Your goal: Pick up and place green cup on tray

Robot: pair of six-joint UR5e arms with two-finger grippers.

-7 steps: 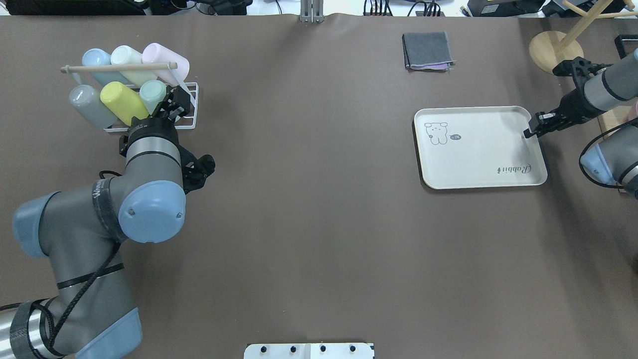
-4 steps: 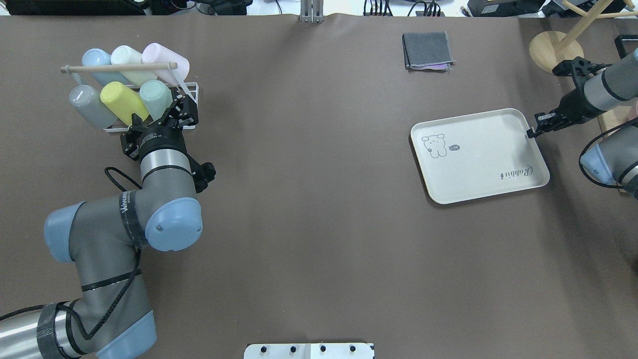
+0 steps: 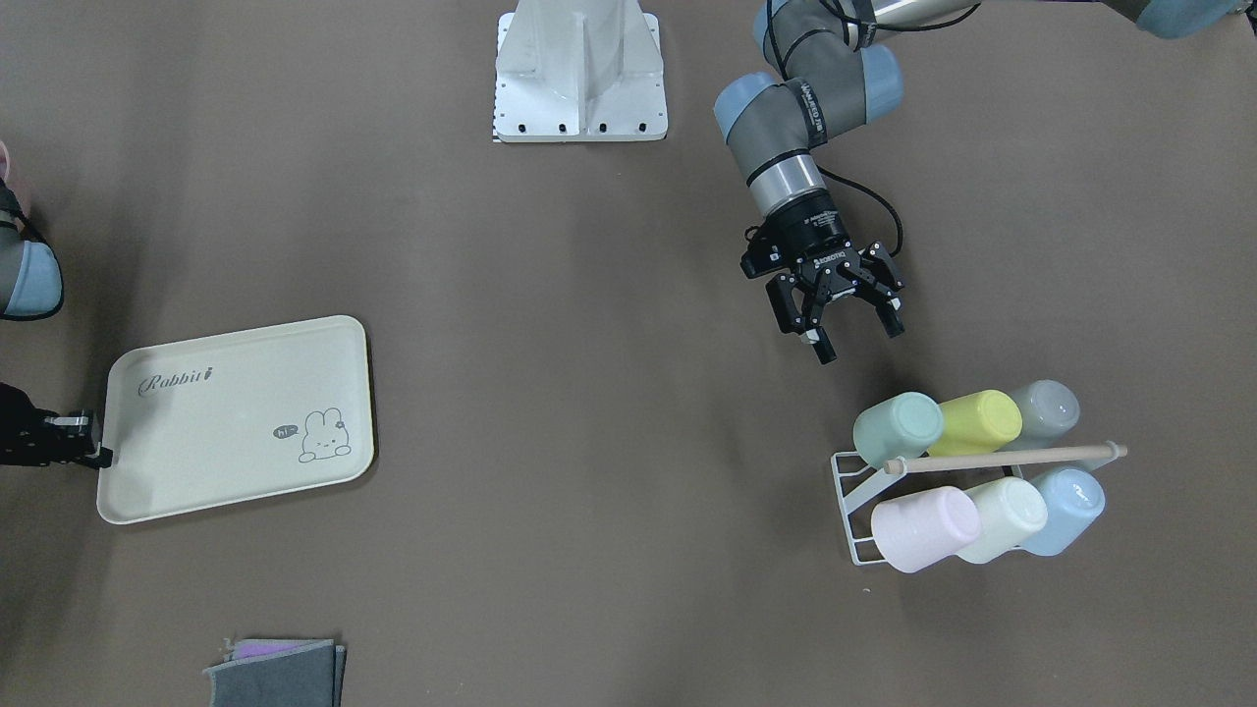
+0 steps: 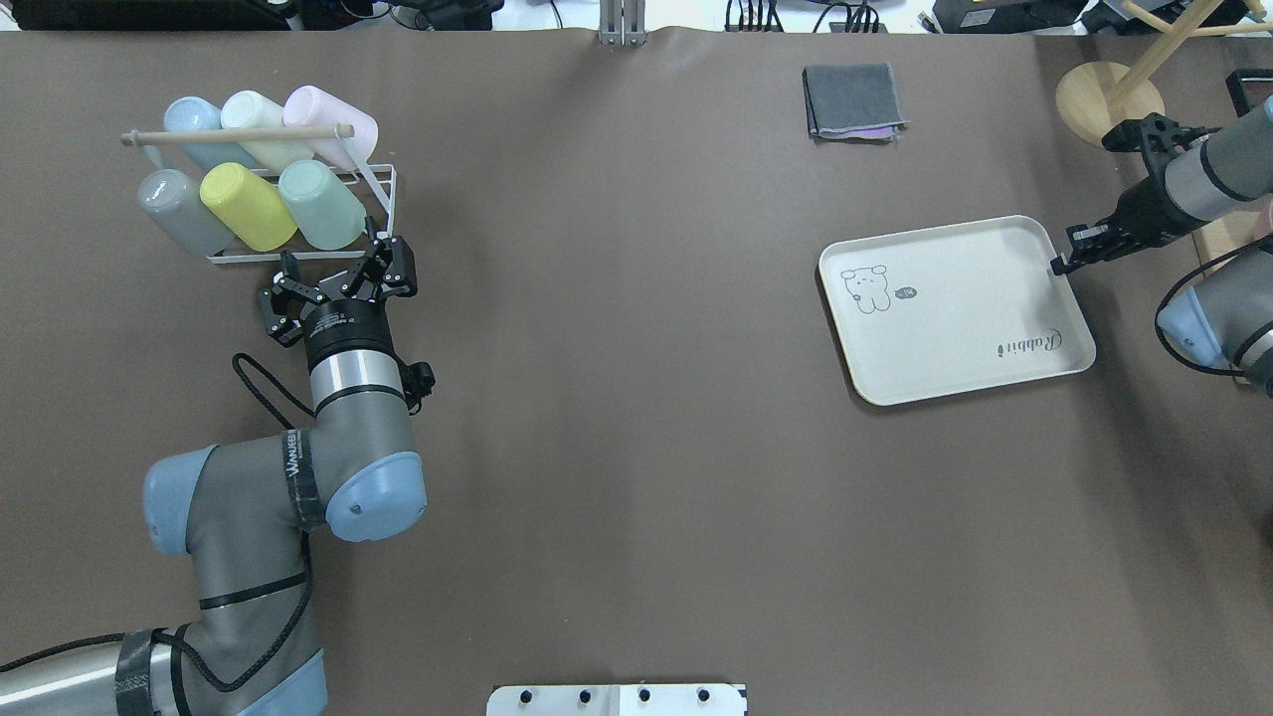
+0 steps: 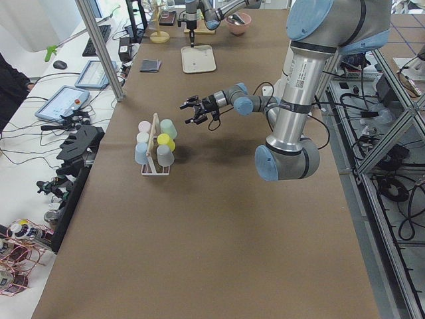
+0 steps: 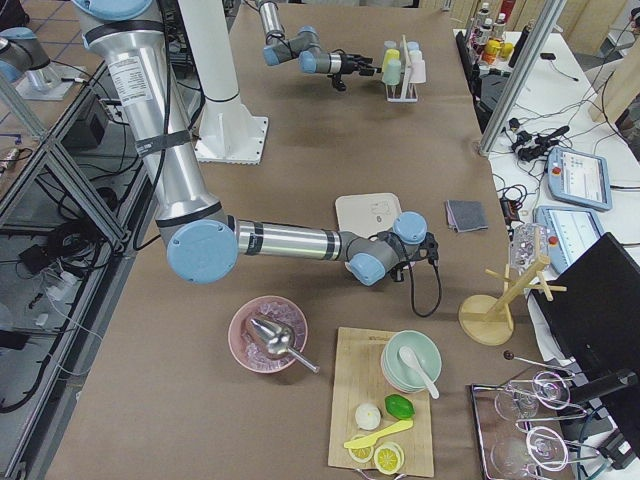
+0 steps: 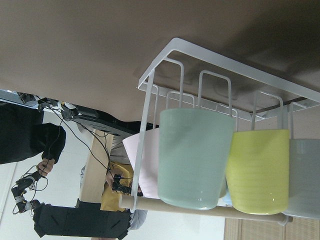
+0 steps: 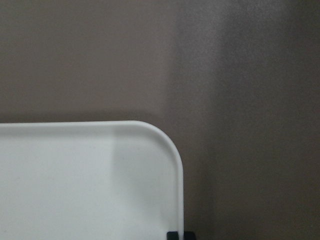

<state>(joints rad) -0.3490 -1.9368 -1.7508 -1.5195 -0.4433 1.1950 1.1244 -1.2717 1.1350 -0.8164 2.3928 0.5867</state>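
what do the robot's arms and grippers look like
The left arm and right arm are grey tubes with pale blue joint caps. The left one has a silver wrist band, white lettering on a black band and a loose black cable. The left gripper, with two jointed fingers, and right gripper are black.

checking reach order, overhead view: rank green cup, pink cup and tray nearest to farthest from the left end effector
1. green cup, rack's front row, just ahead of the left end effector
2. pink cup, rack's back row
3. tray, far to the right
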